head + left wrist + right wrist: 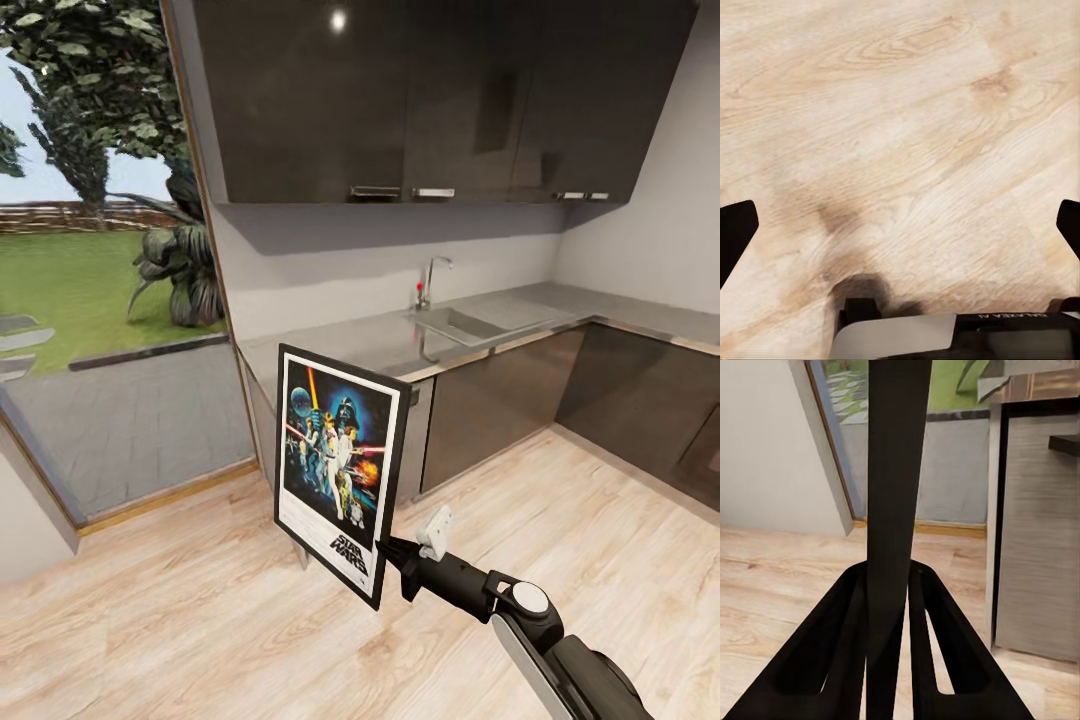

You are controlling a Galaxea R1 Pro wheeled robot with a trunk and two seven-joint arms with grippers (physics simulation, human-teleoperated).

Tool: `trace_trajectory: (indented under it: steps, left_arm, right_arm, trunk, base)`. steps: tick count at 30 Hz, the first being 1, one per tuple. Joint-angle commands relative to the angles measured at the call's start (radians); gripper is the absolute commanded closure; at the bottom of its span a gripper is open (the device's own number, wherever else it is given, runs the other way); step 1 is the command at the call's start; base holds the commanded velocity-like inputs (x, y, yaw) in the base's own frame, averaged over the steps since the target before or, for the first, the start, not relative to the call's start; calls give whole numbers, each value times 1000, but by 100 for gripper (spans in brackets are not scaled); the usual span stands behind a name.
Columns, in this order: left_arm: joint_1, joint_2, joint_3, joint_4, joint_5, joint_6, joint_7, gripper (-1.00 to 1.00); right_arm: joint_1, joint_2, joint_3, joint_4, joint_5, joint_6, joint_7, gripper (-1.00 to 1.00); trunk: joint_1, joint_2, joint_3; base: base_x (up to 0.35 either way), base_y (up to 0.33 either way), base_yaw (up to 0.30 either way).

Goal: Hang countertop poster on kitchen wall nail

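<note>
Head view: right gripper (392, 556) clamps the poster (340, 470) at its lower right edge, holding it upright, low centre of frame, in front of the countertop (520, 318) end and above the wood floor (180, 620). Sink (455, 325) and tap (430, 280) sit right of centre.

Left wrist view: left gripper (900, 225) fingers spread wide, nothing between them, over floor.

Right wrist view: fingers (832, 660) pinch the poster's dark edge (894, 510).

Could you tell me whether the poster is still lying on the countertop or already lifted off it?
Lifted: the right gripper grips the poster by its edge, upright above the floor.
</note>
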Motion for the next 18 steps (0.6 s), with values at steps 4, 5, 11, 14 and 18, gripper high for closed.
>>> trace_trajectory:
  steps: [4, 5, 11, 14, 18]
  left_arm:
    - [0, 0, 1, 15, 5, 7, -5, -100]
    - [0, 0, 1, 19, 5, 6, -4, -100]
    - [0, 1, 1, 26, 6, 4, -4, -100]
    - [0, 1, 1, 27, 6, 4, -4, -100]
    - [0, 1, 1, 27, 6, 4, -4, -100]
  right_arm:
    - [-1, 0, 2, 0, -12, 9, 2, 100]
    - [-1, 0, 2, 0, -12, 8, 2, 100]
    - [-1, 1, 2, 2, -12, 8, 2, 100]
    - [-1, 1, 2, 2, -12, 8, 2, 100]
    - [-1, 1, 3, 3, -11, 6, 1, 100]
  trunk:
    - [-15, 28, 12]
    - [-19, 35, 15]
    - [-42, 77, 34]
    - [-54, 98, 43]
    - [-69, 126, 56]
  base:
    - [0, 0, 0]
    - [0, 0, 0]
    - [0, 0, 0]
    - [0, 0, 0]
    - [0, 0, 0]
